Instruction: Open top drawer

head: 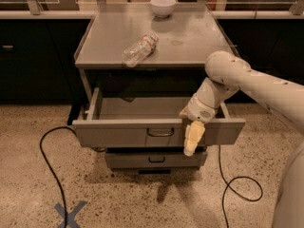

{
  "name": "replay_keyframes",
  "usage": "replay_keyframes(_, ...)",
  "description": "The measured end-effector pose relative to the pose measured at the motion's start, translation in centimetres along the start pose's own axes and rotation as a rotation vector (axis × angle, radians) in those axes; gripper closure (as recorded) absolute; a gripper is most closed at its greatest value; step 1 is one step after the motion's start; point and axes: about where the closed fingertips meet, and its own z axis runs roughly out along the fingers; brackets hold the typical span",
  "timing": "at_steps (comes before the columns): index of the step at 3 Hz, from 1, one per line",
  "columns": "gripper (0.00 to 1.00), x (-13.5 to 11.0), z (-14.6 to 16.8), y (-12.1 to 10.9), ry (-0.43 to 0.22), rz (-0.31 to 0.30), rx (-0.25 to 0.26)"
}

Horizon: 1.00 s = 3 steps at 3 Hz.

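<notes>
Top drawer (126, 135) stands open, drawn well forward of the bench (190, 42) frame; its front panel sits out past the bench's front edge, and the inside looks bare; small dark handle (160, 133) at centre of the panel.

Hand (192, 139) hangs down over the drawer's front panel, just right of the handle and apart from it, tip pointing at the floor; it is open; white arm (251, 82) comes in from the right, wrist above the drawer's front right rim.

Lower drawer (183, 159) is out only a little, under the top one.

On the bench top: clear bottle (139, 49) lying on its side near the front edge; white bowl (163, 6) upright at the back edge, well apart from it.

Floor in front of the drawers is open; black cable (46, 161) loops at left, another cable (243, 185) at right; blue tape cross (70, 213) at lower left.
</notes>
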Motion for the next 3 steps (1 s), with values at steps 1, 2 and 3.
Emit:
replay_keyframes(1, 0.00, 1.6, -1.1, 4.0, 0.008, 0.015, -0.064)
replay_keyframes(2, 0.00, 1.9, -2.3, 7.6, 0.011, 0.018, -0.121)
replay_keyframes(3, 0.00, 1.6, -1.6, 7.1, 0.026, 0.004, -0.114)
